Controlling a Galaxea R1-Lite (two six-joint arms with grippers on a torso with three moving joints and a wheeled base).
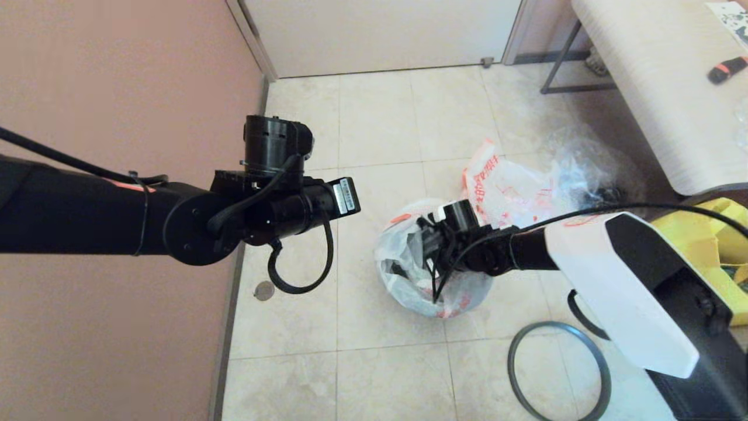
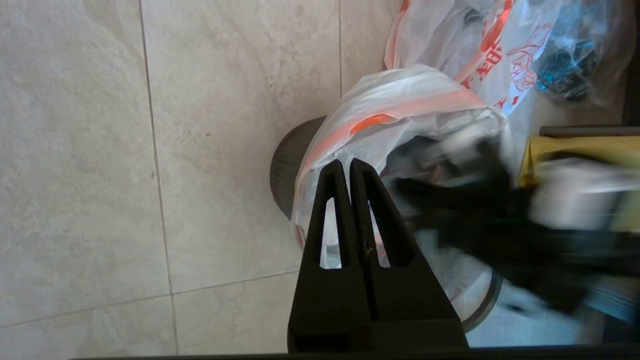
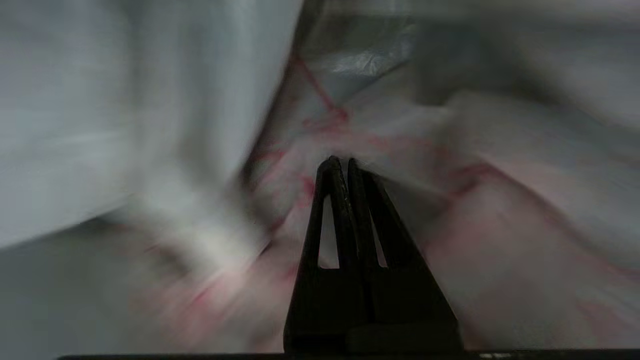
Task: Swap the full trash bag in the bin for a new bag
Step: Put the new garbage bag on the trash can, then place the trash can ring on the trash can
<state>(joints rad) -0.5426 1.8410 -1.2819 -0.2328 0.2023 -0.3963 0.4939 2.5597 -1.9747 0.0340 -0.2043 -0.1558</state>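
Observation:
The black bin (image 2: 286,170) stands on the floor tiles, and the limp new bag (image 1: 403,275) with orange-red print is draped over its rim. My right gripper (image 3: 340,161) is down inside that bag, fingers shut, its tips against the white plastic; whether any film is pinched I cannot tell. The bulging full trash bag (image 1: 508,187) lies on the floor just behind the bin. My left gripper (image 2: 348,161) hangs shut and empty above the bin's near-left side. The dark-grey hoop (image 1: 558,374) lies flat on the tiles in front of the bin.
A clear crinkled bag (image 1: 584,161) with dark contents sits to the right of the full bag. A yellow fabric tote (image 1: 721,234) stands at the right in front of a white bench (image 1: 660,88). A pink wall (image 1: 117,88) runs along the left.

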